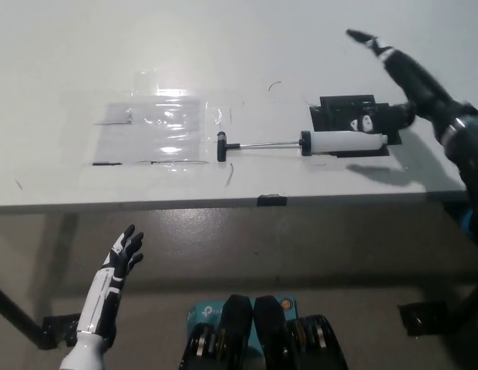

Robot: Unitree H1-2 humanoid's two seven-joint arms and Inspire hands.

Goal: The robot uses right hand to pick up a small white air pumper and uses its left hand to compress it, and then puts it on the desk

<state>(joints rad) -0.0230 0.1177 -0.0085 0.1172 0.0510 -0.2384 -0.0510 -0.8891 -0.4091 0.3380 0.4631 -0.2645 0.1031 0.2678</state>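
Observation:
The small white air pumper (343,142) lies on the white desk (223,46), its body over a black patch (351,110). Its thin metal rod is pulled out to the left and ends in a black T-handle (221,146). My black right hand (393,92) hovers open above the pumper's right end, fingers spread and one pointing far up the desk; it does not hold the pumper. My white left hand (122,258) rests open below the desk's front edge at the lower left.
A clear plastic sheet (158,131) is taped flat to the desk left of the T-handle. A small black clip (270,200) sits on the desk's front edge. A black table leg (15,324) shows at the lower left.

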